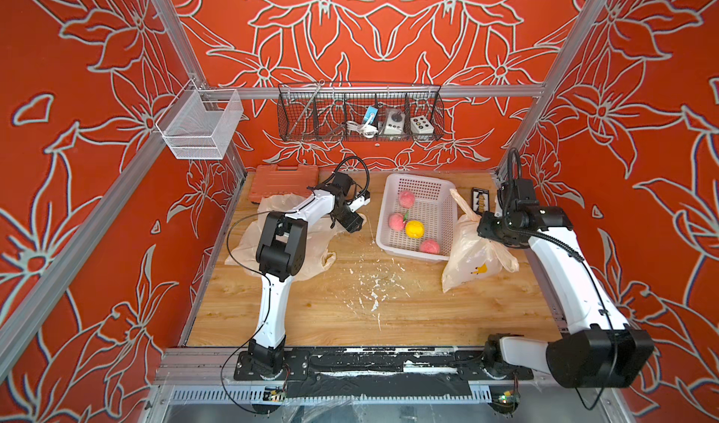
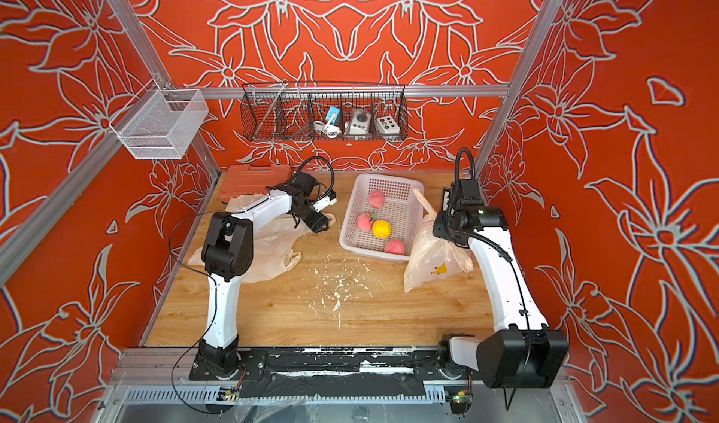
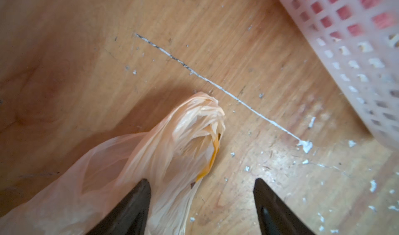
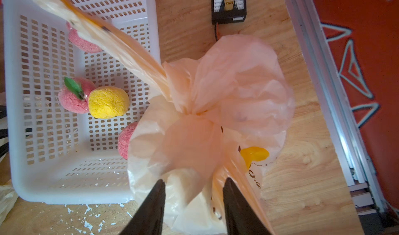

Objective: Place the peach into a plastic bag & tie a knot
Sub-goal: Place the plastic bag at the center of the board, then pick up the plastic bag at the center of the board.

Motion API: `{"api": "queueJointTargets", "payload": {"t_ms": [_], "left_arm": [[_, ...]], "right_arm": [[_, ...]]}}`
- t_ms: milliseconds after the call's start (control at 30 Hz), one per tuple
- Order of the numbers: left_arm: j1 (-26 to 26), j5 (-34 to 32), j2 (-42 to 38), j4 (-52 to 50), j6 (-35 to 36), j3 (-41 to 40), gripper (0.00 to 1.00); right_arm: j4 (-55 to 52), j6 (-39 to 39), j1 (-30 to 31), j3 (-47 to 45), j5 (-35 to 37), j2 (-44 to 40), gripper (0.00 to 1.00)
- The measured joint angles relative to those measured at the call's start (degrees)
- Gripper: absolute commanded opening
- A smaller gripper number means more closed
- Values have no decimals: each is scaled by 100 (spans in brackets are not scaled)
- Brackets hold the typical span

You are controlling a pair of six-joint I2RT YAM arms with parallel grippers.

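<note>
Left gripper (image 3: 200, 181) released, jaws spread over a handle of the flat bag (image 1: 315, 259) by the table's left edge. Three peaches (image 1: 406, 198) in the white basket (image 1: 408, 254), just right of centre. Right gripper (image 4: 194, 180) unclenched, jaws apart over the gathered bag (image 1: 472, 261) at the right edge.

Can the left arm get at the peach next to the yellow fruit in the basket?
Likely yes: the left gripper hangs open beside the open-topped basket, and nothing covers that peach.
</note>
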Motion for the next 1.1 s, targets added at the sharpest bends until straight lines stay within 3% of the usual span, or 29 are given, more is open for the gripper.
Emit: {"api": "queueJointTargets", "payload": {"t_ms": [200, 333, 533, 733, 800, 933, 1100], "left_arm": [[0, -57, -588, 380, 120, -420, 80], [20, -2, -817, 492, 164, -173, 80], [63, 136, -101, 238, 284, 824, 77], [151, 173, 549, -125, 369, 765, 73], [203, 212, 645, -208, 385, 769, 65], [306, 273, 754, -295, 343, 916, 20], [337, 306, 678, -402, 48, 1099, 3]], "right_arm": [[-201, -33, 323, 490, 153, -48, 48], [-251, -31, 603, 627, 184, -44, 47], [-232, 37, 1086, 634, 157, 146, 45], [-90, 101, 1375, 669, 20, 352, 44], [-22, 140, 1484, 695, -33, 437, 43], [168, 238, 1762, 699, -155, 658, 39], [511, 352, 2173, 732, -442, 1036, 47]]}}
